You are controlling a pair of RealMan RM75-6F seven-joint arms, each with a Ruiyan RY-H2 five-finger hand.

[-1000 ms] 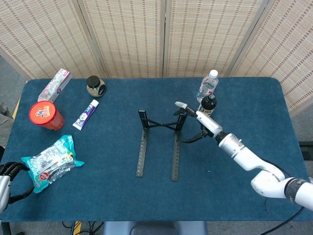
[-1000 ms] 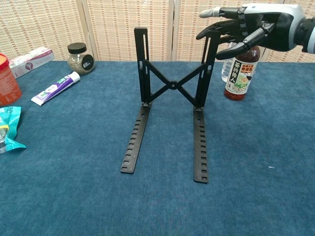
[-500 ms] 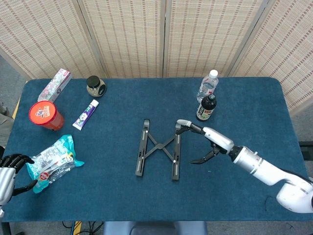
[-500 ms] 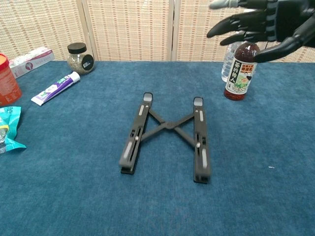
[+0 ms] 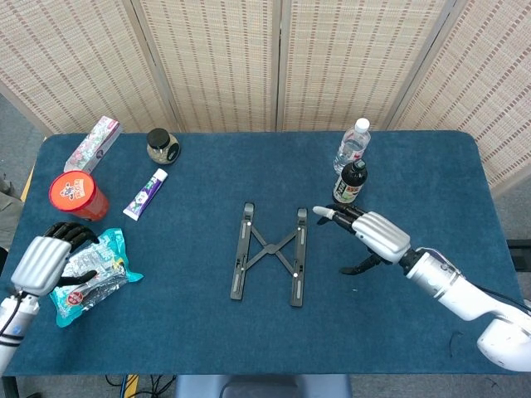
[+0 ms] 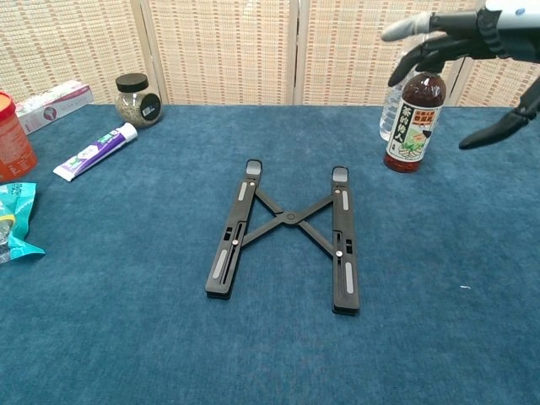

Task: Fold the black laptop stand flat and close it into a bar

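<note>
The black laptop stand [image 5: 270, 253] [image 6: 287, 239] lies flat on the blue table, its two rails apart and joined by a crossed brace. My right hand [image 5: 371, 234] [image 6: 472, 38] hovers to the right of the stand, fingers spread and holding nothing, not touching it. My left hand [image 5: 47, 252] shows only in the head view, at the table's left edge above the snack bag; its fingers are curled in with nothing in them.
A dark tea bottle [image 5: 350, 182] [image 6: 413, 121] and a clear water bottle [image 5: 353, 143] stand just behind my right hand. At the left lie a teal snack bag [image 5: 90, 275], red canister [image 5: 76, 195], toothpaste tube [image 5: 146, 193], jar [image 5: 162, 145] and box [image 5: 93, 143].
The stand's uprights dropped from standing to flat on the table. My right hand drew back to the right. My left hand moved in over the snack bag.
</note>
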